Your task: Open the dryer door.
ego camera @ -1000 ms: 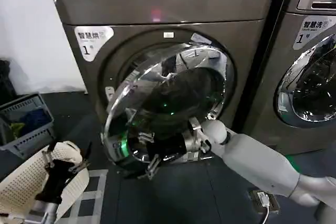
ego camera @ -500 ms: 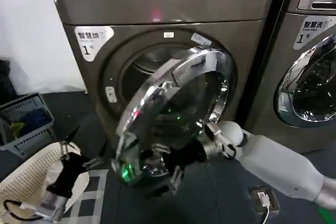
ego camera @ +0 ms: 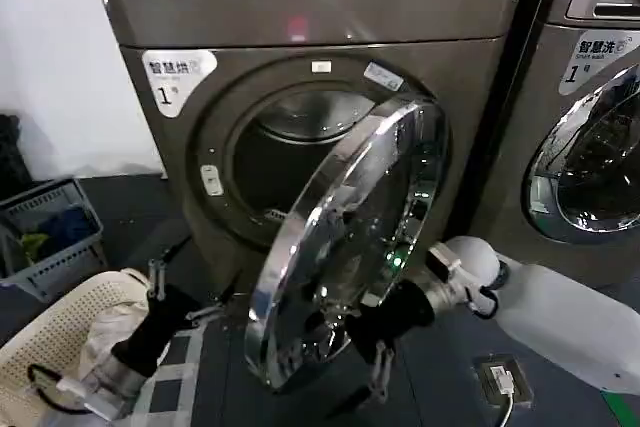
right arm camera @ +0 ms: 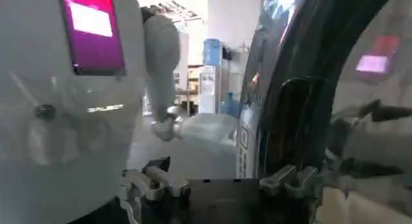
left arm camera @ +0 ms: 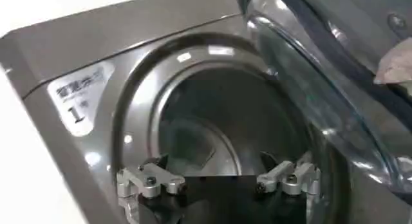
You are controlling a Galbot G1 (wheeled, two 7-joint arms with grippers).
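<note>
Chrome-rimmed, the dryer door [ego camera: 345, 247] stands swung well out from the dryer [ego camera: 310, 97] in the head view, baring the dark drum, with the right pincer [ego camera: 375, 347] at the door's lower edge, fingers spread, and the left pincer [ego camera: 185, 292] low, left of the door, also spread. From the left wrist, spread fingers [left arm camera: 149, 180] face the drum, the door [left arm camera: 309, 84] beside it. From the right wrist, spread fingers [right arm camera: 288, 177] sit against the door's dark rim [right arm camera: 302, 109].
</note>
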